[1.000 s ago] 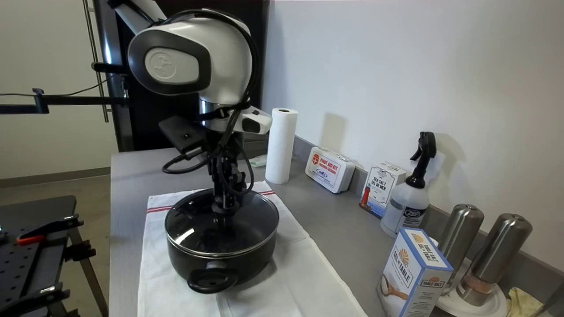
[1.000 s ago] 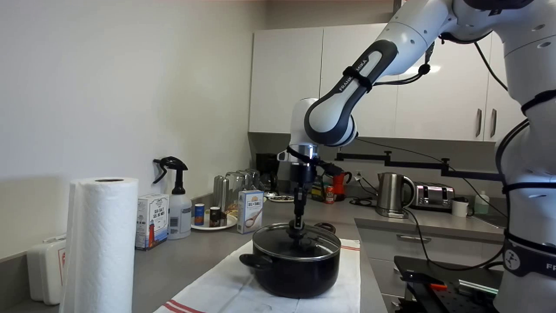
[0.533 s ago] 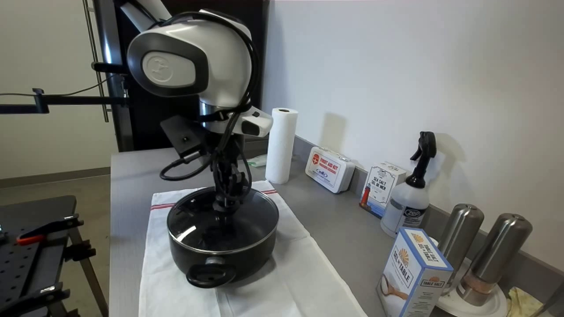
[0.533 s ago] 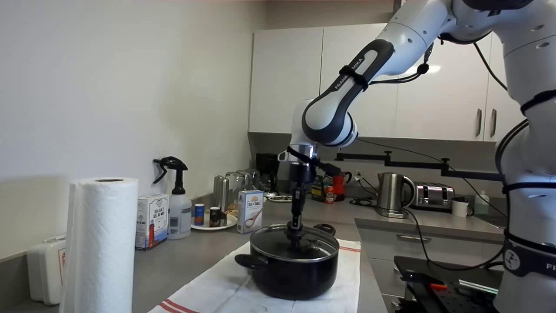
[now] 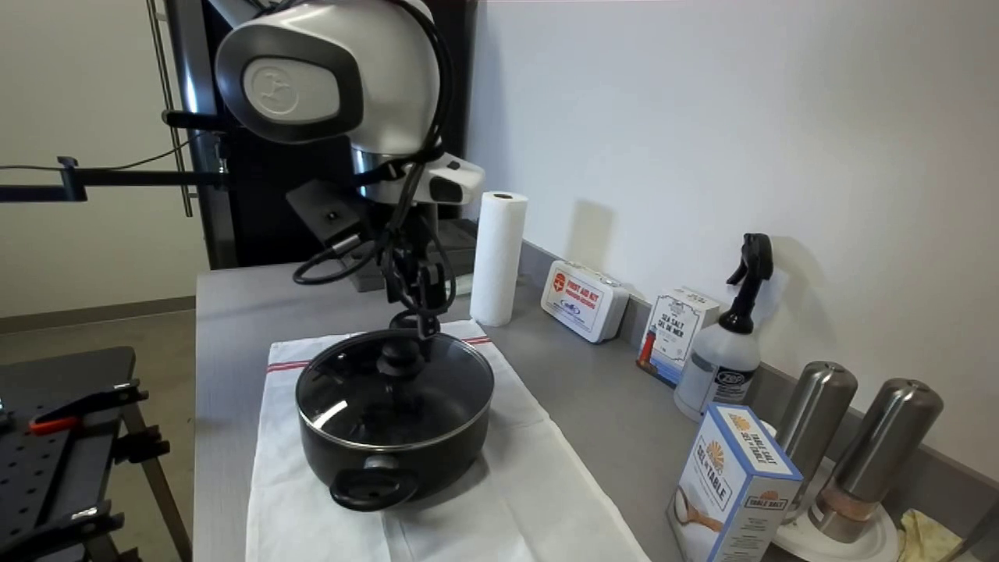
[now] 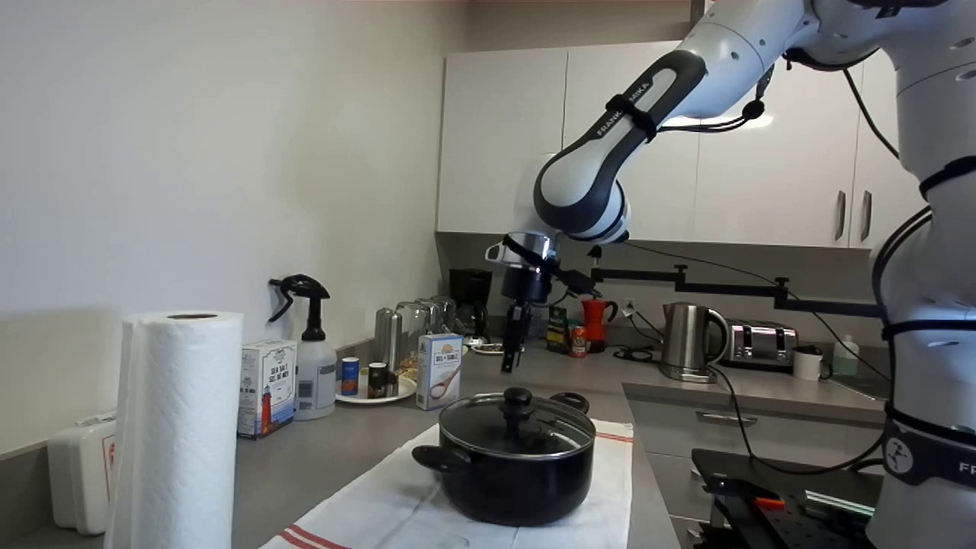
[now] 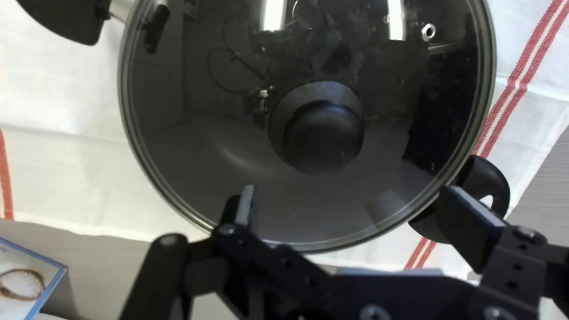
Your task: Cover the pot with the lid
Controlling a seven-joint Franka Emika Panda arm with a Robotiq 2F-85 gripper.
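Observation:
The black pot (image 6: 518, 488) stands upright on a white towel. On its top lies the clear-glass lid (image 6: 480, 431), level, with its metal rim on the pot's rim all round as far as both exterior views show. Its dark knob (image 7: 324, 133) points up and nothing touches it. My gripper (image 7: 349, 195) is open, with wide-spread fingers (image 7: 246, 206) and nothing held between them. In an exterior view the gripper (image 6: 511, 366) hangs above the lid, a little higher than the knob. The inside of the pot is too dark to make out.
The towel (image 5: 546, 499) lies under the pot. A table salt box (image 5: 730, 484), steel mills (image 5: 874, 460), a spray bottle (image 5: 718, 367), a sea salt box (image 5: 679, 332), a first aid kit (image 5: 584, 300) and a paper towel roll (image 5: 499, 257) line the wall side.
My gripper has let go of the lid's knob, opened and risen above it. Earlier, the pot, lid and towel shifted slightly; over the last half second they have stayed put.

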